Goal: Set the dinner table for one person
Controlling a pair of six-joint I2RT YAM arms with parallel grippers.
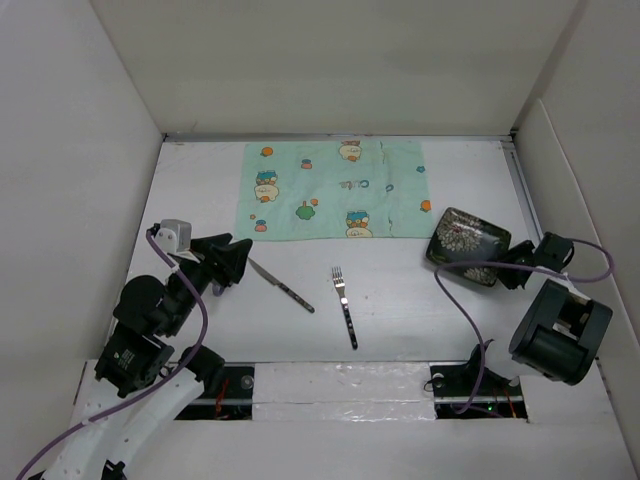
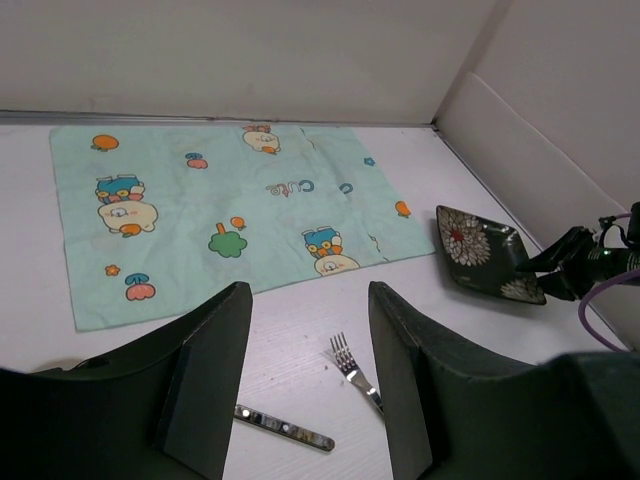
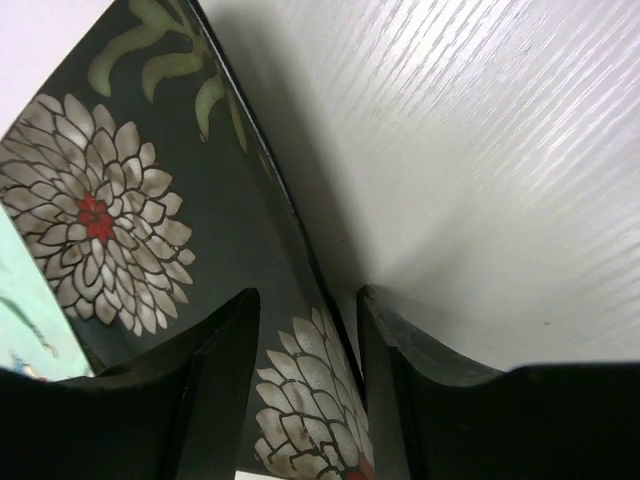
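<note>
- Left claw [image 1: 238,260] hangs half open over the white bench [image 1: 420,320], just beside the knife [image 1: 281,285].
- Fork [image 1: 345,307] lies mid-bench, near the green cloth [image 1: 335,190].
- Right claw [image 1: 500,268] is closing on the flowered plate [image 1: 465,245] at its rim; it seems tilted.

A mint-green cartoon-printed cloth [image 1: 335,190] lies flat at the far middle, with a crease down its right part. Nearer than it, a knife [image 1: 281,285] lies diagonally, blade far-left, handle near-right. Just right of it, apart, a fork [image 1: 344,306] points its tines far. A dark square plate [image 1: 467,245] with white, red-centred flowers sits right of the cloth's near-right corner, seemingly tilted. White panels [image 1: 340,60] stand around.
</note>
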